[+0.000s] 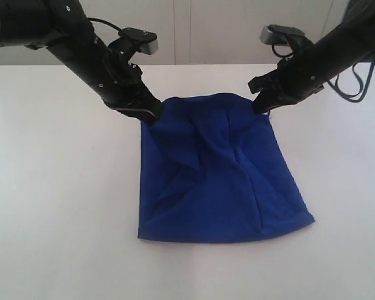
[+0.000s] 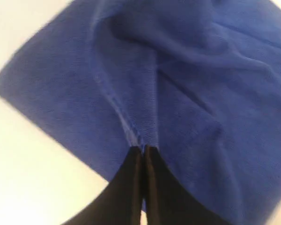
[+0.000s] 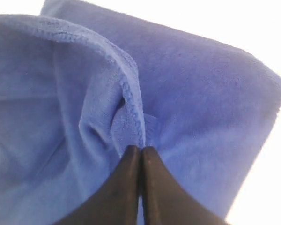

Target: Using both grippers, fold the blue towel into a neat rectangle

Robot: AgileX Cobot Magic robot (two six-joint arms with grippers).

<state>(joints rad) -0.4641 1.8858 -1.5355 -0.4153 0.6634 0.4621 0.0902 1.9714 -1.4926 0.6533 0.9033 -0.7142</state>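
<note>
White table [image 1: 56, 212] carries the towel [image 1: 219, 181], its near part lying flat and wrinkled, its far edge raised. Left gripper [image 1: 153, 115] pinches the far left corner, fingers pressed together on the cloth; right gripper [image 1: 260, 107] clamps the far right corner likewise.

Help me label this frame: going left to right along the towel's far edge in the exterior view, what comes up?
left end effector pinching one far corner → blue towel bunched between → right end effector pinching the other far corner
</note>
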